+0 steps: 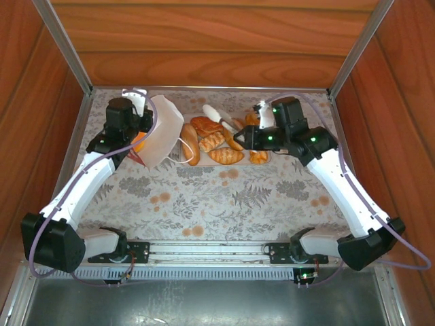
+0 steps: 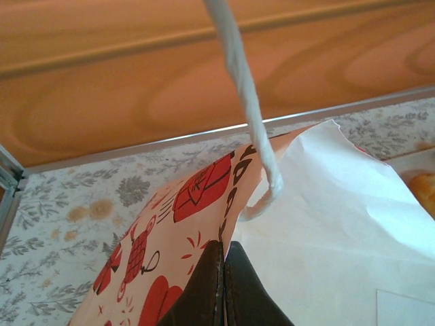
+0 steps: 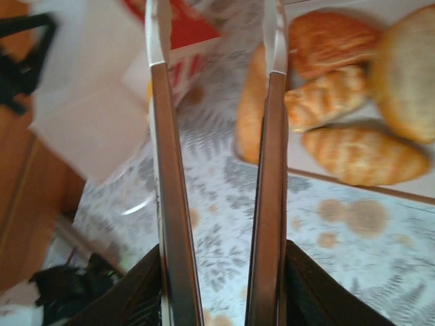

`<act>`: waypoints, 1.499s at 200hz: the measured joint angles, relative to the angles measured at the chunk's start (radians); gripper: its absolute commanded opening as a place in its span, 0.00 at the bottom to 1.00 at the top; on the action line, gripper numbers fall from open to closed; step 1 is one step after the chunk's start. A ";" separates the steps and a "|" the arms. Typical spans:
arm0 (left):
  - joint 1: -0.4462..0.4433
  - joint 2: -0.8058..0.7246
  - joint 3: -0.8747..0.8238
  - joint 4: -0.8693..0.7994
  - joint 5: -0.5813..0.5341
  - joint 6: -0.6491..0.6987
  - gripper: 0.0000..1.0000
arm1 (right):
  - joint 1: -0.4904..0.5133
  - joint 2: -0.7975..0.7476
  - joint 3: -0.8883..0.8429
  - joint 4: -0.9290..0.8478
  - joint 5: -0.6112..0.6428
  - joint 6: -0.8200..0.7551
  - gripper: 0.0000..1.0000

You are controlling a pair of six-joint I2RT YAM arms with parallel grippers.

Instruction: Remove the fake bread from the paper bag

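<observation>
At far left of the desk, the left arm is stretched forward, elbow low, wrist turned in toward centre. Left pincer fully closed, fingers pressed together on the upper edge of the paper bag. Bag hangs tilted off upright, plain white side toward the top camera, and one white string handle loops up past the wrist camera. Printing on the bag: red drawn figures and a row of dark marks along the fold, none readable as words. Small orange-yellow patch at the bag's left edge beside the pincer; cannot tell what it is. Right arm reaches forward and inward, forearm angled left. Right pincer is closing from outside on a pair of metal tongs, whose two white-tipped arms stand apart over bare cloth. Fake bread lies outside the bag, clustered on a pale tray just right of it, between the two pincers.
</observation>
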 measured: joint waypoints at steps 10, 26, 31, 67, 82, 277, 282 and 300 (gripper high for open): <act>0.000 0.000 -0.005 0.002 0.008 0.006 0.00 | 0.044 0.006 0.013 -0.001 0.000 0.018 0.38; 0.000 0.000 -0.009 0.006 0.020 0.012 0.00 | 0.106 0.032 0.035 -0.002 0.000 0.040 0.36; 0.000 0.000 -0.010 0.007 0.023 0.013 0.00 | 0.121 0.043 0.043 -0.002 0.000 0.045 0.36; -0.011 0.000 -0.023 0.027 0.036 0.031 0.00 | 0.219 0.171 0.121 -0.003 -0.008 0.067 0.35; -0.023 0.000 -0.026 0.029 0.032 0.039 0.00 | 0.250 0.228 0.159 -0.011 -0.015 0.066 0.35; -0.179 0.003 -0.082 0.111 -0.132 0.094 0.00 | 0.293 0.682 0.401 0.003 0.002 0.106 0.45; -0.180 0.003 -0.086 0.113 -0.132 0.093 0.00 | 0.293 0.689 0.406 0.006 0.001 0.110 0.45; -0.183 0.003 -0.094 0.115 -0.136 0.089 0.00 | 0.293 0.711 0.432 0.019 -0.002 0.120 0.45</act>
